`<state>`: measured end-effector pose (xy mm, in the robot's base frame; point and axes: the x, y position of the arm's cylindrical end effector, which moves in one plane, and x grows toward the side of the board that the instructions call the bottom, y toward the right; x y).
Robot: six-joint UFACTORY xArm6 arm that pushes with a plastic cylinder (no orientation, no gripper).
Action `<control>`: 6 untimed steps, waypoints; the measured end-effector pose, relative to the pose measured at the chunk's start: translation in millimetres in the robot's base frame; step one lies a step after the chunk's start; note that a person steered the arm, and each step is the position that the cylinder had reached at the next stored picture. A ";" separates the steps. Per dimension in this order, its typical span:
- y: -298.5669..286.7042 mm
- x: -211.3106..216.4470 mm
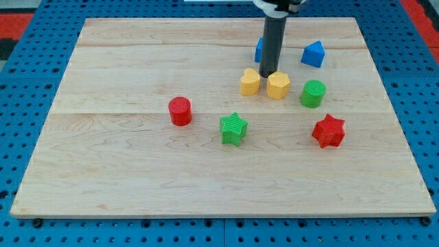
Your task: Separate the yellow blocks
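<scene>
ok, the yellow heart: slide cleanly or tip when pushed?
Probably slides: the yellow heart looks squat and flat-bottomed on the smooth wooden board. It may spin, since my tip sits off-centre, above the gap to the yellow hexagon. Likely rigid and light.

We see bright, even light, soft short shadows beneath blocks near our tip [266,74], and sharp focus throughout.
</scene>
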<state>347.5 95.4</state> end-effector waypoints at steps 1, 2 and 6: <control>38.3 -0.1; 74.7 21.1; 81.5 25.3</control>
